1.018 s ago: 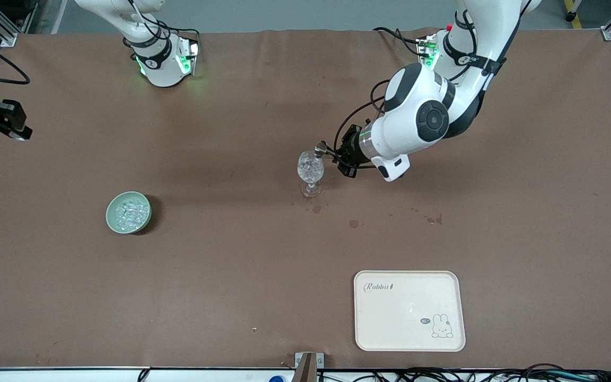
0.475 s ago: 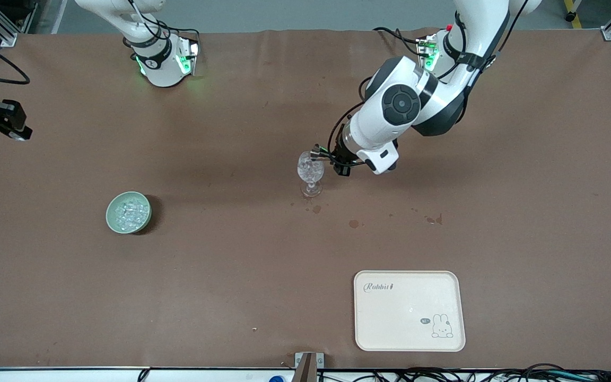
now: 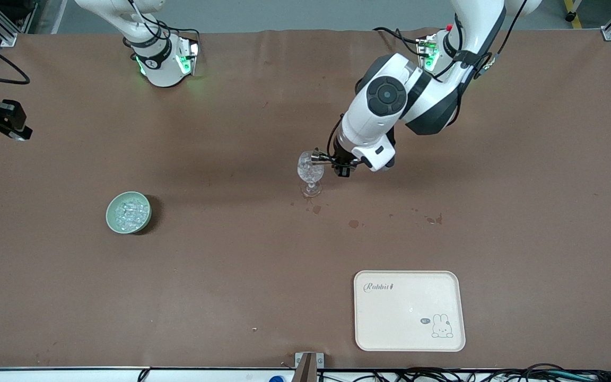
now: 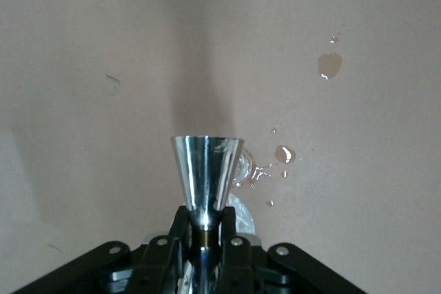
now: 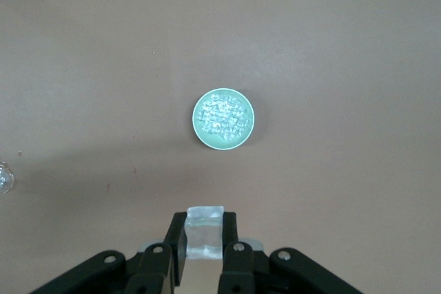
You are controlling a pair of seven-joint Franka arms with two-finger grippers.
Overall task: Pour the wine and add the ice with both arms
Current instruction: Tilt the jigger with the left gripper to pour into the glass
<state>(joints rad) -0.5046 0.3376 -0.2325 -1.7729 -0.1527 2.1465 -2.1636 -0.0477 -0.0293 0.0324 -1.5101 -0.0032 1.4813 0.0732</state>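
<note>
My left gripper [image 4: 204, 215] is shut on the narrow waist of a shiny metal measuring cup [image 4: 207, 166]. In the front view the cup [image 3: 316, 156] lies sideways at the rim of the cut-pattern stemmed glass [image 3: 310, 168], which stands mid-table, with the left gripper [image 3: 339, 163] beside it. No wine shows. My right gripper [image 5: 204, 235] is shut on one clear ice cube [image 5: 205, 231], high over the table cover near the pale green bowl [image 5: 222, 144]. That bowl [image 3: 110, 213] is full of ice [image 3: 128, 212].
A cream tray with a rabbit print [image 3: 409, 318] lies near the front camera toward the left arm's end. Wet spots [image 3: 354, 224] mark the brown table cover between the glass and the tray. The right arm's base [image 3: 162, 63] stands at the table's edge.
The left arm's elbow and wrist have swung toward the right arm's end and turned. The measuring cup dropped slightly against the glass rim. Bowl and glass stayed put.
</note>
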